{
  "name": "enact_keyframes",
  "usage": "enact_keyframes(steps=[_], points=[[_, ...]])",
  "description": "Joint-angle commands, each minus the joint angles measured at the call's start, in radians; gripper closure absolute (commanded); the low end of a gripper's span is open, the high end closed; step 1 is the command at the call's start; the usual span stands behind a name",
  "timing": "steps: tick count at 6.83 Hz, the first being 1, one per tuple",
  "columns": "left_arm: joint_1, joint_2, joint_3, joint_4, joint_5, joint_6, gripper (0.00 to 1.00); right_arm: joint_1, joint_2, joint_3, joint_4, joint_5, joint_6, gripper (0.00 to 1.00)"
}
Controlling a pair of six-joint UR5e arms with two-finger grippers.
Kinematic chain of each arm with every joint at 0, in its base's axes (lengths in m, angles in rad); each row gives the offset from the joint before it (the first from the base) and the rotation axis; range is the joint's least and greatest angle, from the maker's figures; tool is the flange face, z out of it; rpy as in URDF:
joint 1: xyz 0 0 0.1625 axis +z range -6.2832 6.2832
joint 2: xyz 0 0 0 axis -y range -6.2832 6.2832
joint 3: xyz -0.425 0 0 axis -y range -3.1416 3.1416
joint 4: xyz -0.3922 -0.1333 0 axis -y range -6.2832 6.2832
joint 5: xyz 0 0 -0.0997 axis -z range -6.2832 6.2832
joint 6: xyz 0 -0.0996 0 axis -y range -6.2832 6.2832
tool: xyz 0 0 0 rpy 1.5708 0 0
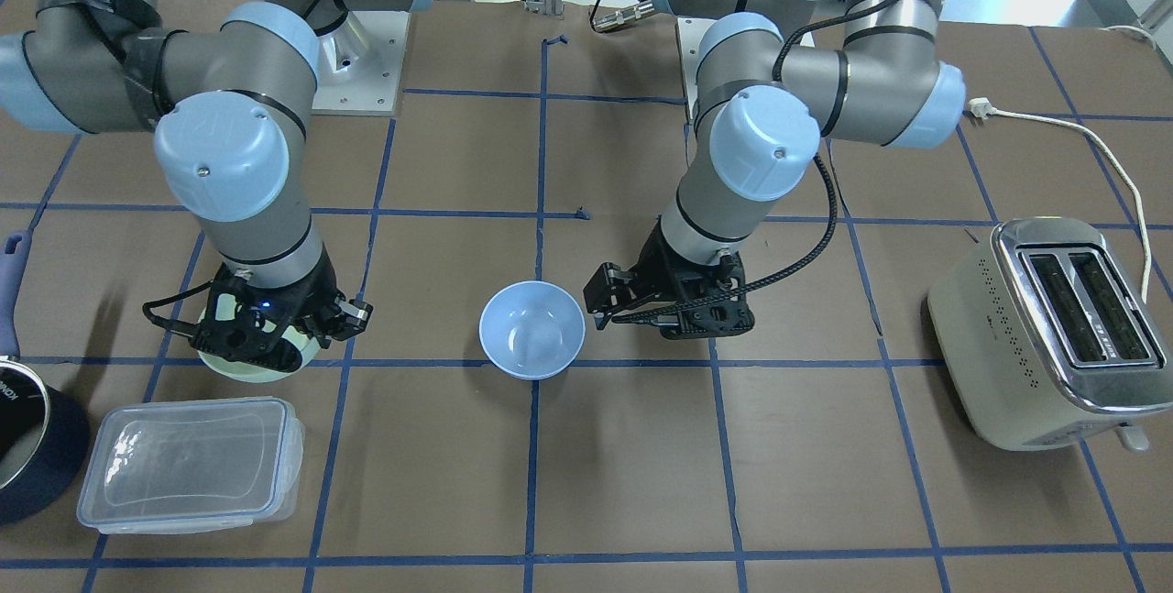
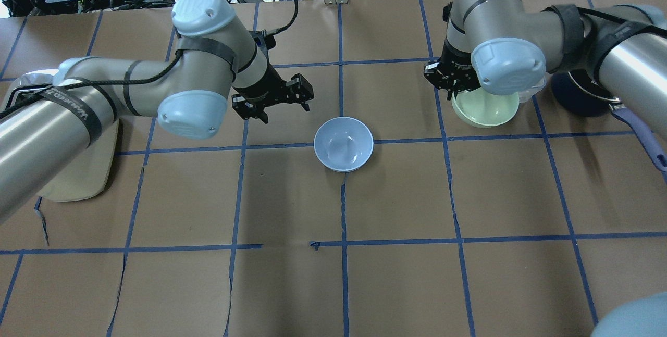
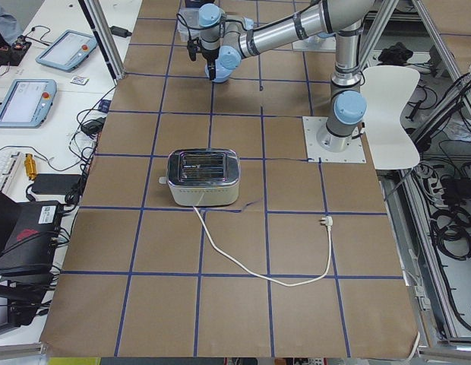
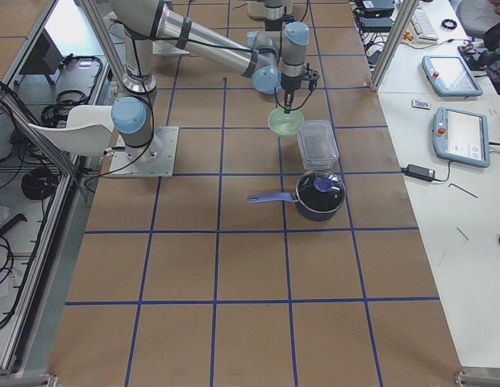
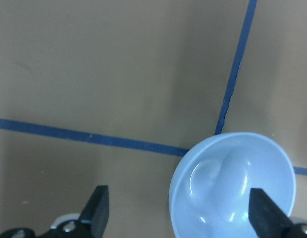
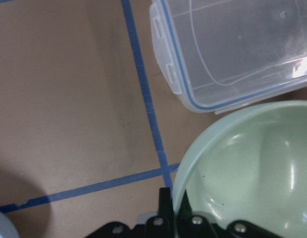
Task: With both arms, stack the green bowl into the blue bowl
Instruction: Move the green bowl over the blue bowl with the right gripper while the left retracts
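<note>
The right pincer is pinching the rim of the green bowl. Its fingers are pressing close together over the pale wall, and one dark finger is showing just outside the rim in the right wrist view. The green bowl is being held mouth-up in the air over the robot's right side of the table, just beside a clear plastic container. It is hanging well above the paper, not resting on it. The blue bowl is standing upright near the middle of the table, sitting where blue tape lines are crossing, well apart from the green bowl. The left pincer is hanging just beside the blue bowl on the robot's left, pointing down, with its fingers spreading wide and gripping nothing. The exterior views are showing a gap between it and the bowl. A dark navy pot is standing further toward the right end than the container, and a toaster is sitting at the left end.
</note>
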Motion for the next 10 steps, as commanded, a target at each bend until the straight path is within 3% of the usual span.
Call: enact_keyframes(steps=[1,3,5,8,10], points=[[0.078,0.08,0.146,-0.273,0.162,0.262,0.0,0.106,0.047,-0.091,0.053,0.013,0.165,1.0],[0.092,0.16,0.212,-0.338,0.152,0.265,0.0,0.213,0.138,-0.191,0.056,0.014,0.297,1.0],[0.098,0.207,0.205,-0.354,0.149,0.26,0.0,0.297,0.228,-0.272,0.057,0.016,0.419,1.0],[0.106,0.194,0.194,-0.355,0.118,0.249,0.0,0.35,0.269,-0.287,0.058,0.042,0.508,1.0],[0.108,0.194,0.193,-0.357,0.118,0.249,0.0,0.353,0.267,-0.285,0.081,0.111,0.528,1.0]])
